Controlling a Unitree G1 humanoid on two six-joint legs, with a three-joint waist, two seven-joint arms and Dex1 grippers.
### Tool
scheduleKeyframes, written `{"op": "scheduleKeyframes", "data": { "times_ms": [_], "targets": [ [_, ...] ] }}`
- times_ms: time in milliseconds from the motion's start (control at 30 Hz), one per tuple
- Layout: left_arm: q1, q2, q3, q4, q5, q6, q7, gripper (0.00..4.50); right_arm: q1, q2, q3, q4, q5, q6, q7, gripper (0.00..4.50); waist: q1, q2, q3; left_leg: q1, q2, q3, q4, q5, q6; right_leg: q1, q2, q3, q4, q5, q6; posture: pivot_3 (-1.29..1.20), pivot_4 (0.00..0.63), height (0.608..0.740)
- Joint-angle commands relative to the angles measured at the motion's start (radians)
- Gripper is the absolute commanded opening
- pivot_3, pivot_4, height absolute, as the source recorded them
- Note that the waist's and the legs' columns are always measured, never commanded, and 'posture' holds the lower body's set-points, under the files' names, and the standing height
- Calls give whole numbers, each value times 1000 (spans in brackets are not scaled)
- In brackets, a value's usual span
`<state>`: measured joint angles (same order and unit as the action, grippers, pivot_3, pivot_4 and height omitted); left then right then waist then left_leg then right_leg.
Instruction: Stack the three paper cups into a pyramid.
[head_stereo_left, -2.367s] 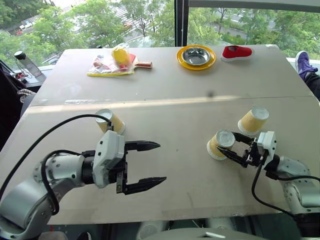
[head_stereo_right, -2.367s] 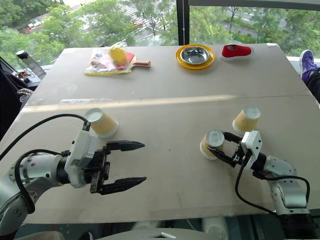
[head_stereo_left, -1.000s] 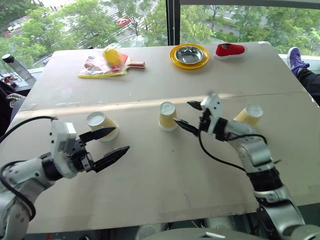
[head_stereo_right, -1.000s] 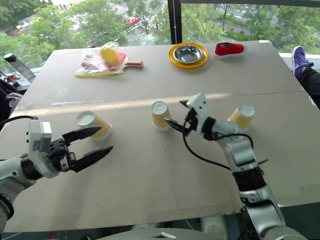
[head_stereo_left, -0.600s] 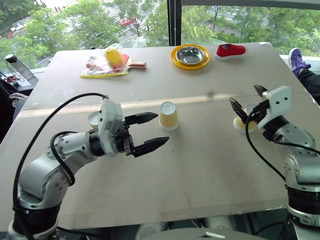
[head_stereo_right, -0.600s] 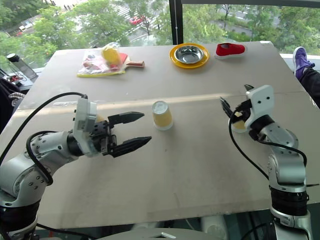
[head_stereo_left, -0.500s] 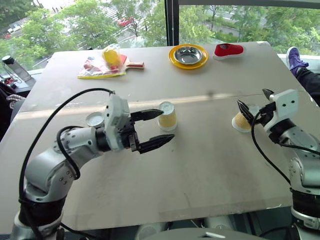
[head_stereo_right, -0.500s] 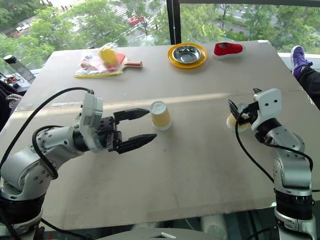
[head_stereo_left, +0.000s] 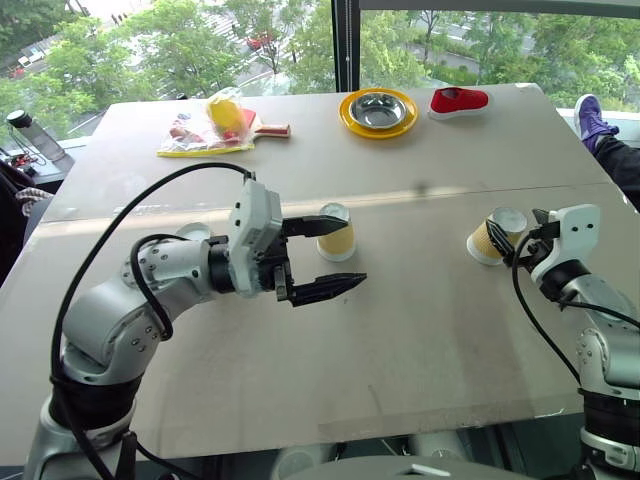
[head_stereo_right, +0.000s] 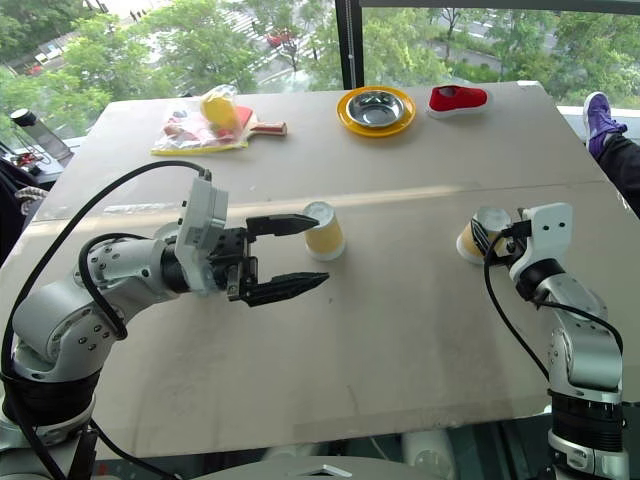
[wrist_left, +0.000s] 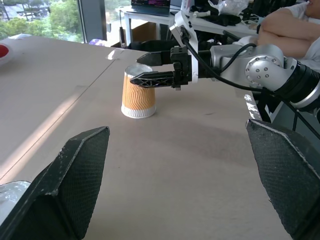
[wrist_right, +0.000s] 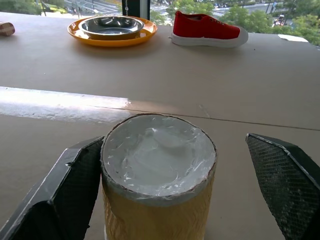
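Left eye view hides most of our third cup (head_stereo_left: 192, 232) behind the left arm. The left gripper (head_stereo_left: 330, 257) gapes empty beside the upside-down middle cup (head_stereo_left: 336, 231). Our right gripper (wrist_right: 160, 195) stands wide around the right-hand cup (wrist_right: 158, 177), unclamped, bare table (head_stereo_left: 420, 330) between.

You have bare table (head_stereo_left: 420, 330) between the two arms. The middle cup (head_stereo_left: 336, 232) stands just beyond your left gripper (head_stereo_left: 330, 258); the right cup (wrist_right: 157, 175) sits between your right gripper's (wrist_right: 165, 200) spread fingers. A third cup (head_stereo_left: 190, 233) hides behind the left arm.
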<state>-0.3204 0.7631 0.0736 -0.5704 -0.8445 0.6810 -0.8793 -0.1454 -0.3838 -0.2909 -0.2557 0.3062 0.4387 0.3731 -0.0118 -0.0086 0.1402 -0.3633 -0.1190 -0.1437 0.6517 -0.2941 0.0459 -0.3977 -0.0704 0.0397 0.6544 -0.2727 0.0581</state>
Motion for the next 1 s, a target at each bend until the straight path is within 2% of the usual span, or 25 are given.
{"op": "scheduleKeyframes", "data": {
  "times_ms": [33,133,167,200,233,333,600,800,1000],
  "targets": [
    [-9,6,13,-14,13,-28,-14,4500,-14,9,-11,-27,52,20,5,4418,0,0,0,0,0,0,0,0,0,0,0,0,0,0,0,0,150,740],
    [-7,4,15,-12,21,-34,-12,4500,-26,19,-21,-11,77,29,-2,4418,0,0,0,0,0,0,0,0,0,0,0,0,0,0,0,0,150,740],
    [-4,2,17,-13,24,-36,-11,4500,-29,23,-27,-9,89,37,-6,4042,0,0,0,0,0,0,0,0,0,0,0,0,0,0,0,0,150,740],
    [-1,1,18,-15,26,-38,-9,4500,-31,23,-29,-6,94,37,-6,3911,0,0,0,0,0,0,0,0,0,0,0,0,0,0,0,0,150,740],
    [2,-1,19,-17,28,-40,-8,4500,-32,20,-26,-5,97,33,-1,3598,0,0,0,0,0,0,0,0,0,0,0,0,0,0,0,0,150,740],
    [22,-2,26,-25,32,-47,-8,4500,-31,7,-9,2,90,24,10,2327,0,0,0,0,0,0,0,0,0,0,0,0,0,0,0,0,150,740],
    [200,-18,106,-32,120,-139,43,4500,-90,0,138,5,35,2,52,2286,-9,0,0,1,0,0,0,0,0,0,0,1,1,0,0,0,150,740],
    [395,-74,178,-58,216,-254,102,4500,-210,80,269,15,41,47,59,2286,0,0,0,1,0,0,0,0,0,-2,0,1,1,0,0,0,150,740],
    [584,-131,266,-91,237,-331,118,4500,-295,130,404,90,16,101,103,2286,-3,-1,-1,0,0,1,-1,0,0,-2,0,1,-1,0,0,0,150,740]
  ]
}}
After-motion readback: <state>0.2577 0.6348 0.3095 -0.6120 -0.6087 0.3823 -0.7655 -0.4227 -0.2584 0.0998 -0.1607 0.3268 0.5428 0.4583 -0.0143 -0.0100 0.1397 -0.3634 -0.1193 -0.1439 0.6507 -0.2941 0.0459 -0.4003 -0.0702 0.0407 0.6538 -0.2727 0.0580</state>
